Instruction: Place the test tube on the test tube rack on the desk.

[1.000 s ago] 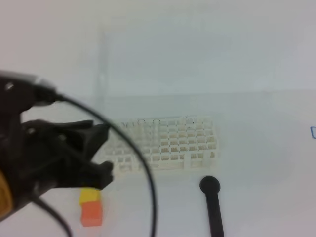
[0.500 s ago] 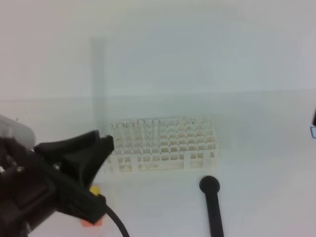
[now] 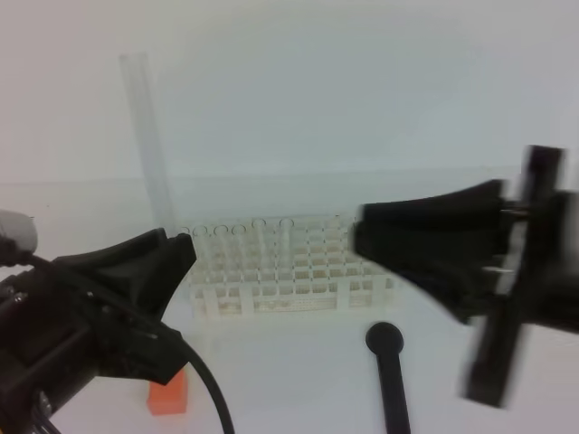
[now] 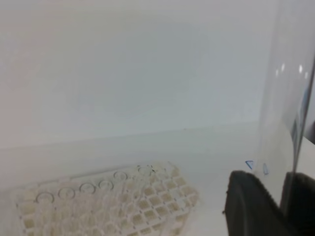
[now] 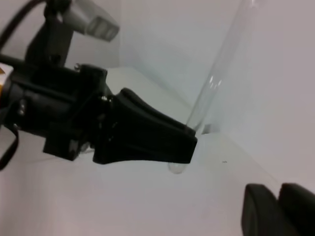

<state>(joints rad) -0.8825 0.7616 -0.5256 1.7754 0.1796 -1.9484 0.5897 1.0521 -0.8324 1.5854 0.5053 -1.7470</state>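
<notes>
You are looking at a lab-style bench: a plain white desk (image 3: 289, 380) against a bare white wall. At its middle sits a white lattice test tube rack (image 3: 289, 267), with a clear glass test tube (image 3: 149, 145) upright above the rack's left end.

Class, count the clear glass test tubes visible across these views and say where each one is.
1. The long clear glass test tube stands nearly upright, held by the left gripper, above the left end of the white plastic lattice rack. Others may be hidden behind the arms.
</notes>
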